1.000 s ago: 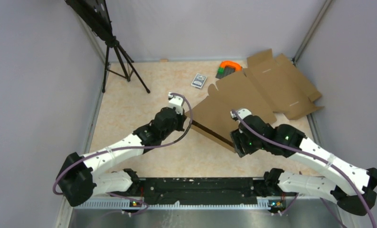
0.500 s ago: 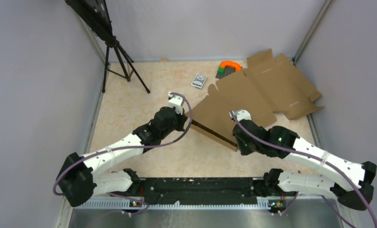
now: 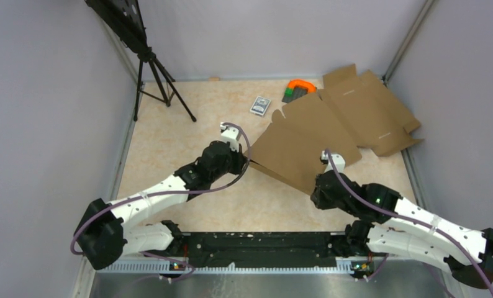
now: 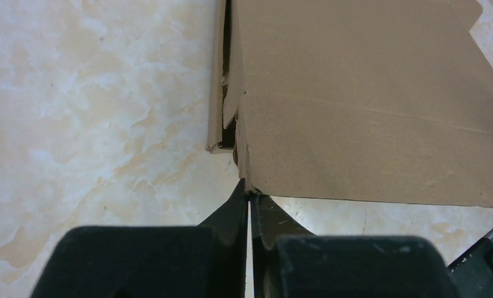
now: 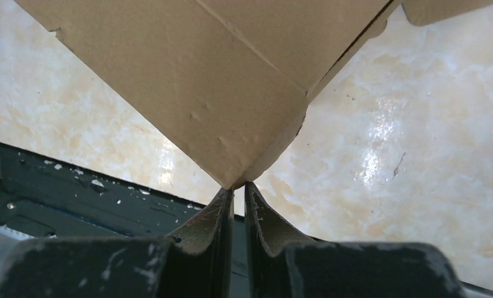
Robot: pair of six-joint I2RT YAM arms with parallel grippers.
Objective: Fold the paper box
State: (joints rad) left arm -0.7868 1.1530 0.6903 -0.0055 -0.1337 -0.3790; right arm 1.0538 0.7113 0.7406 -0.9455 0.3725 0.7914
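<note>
Light, thin and easily creased, the paper box point(image 3: 297, 146) lies spread on the bench point(image 3: 182, 124), best held by its corners: the left end effector point(image 4: 249, 194) clamps one near corner, the right end effector point(image 5: 238, 186), nearly closed, pinches the other

Bright, even overhead light, soft shadows, white glare on the glossy tabletop point(image 5: 374, 133), wrist views soft up close.

The paper box point(image 3: 297, 146) is plain brown cardboard, matt, lightly dented, with rough fibrous cut edges. The table point(image 5: 418, 124) under it has a polished, marbled beige surface that catches the light. The right gripper point(image 5: 239, 185) looks like black matt plastic, scuffed and dusty.
</note>
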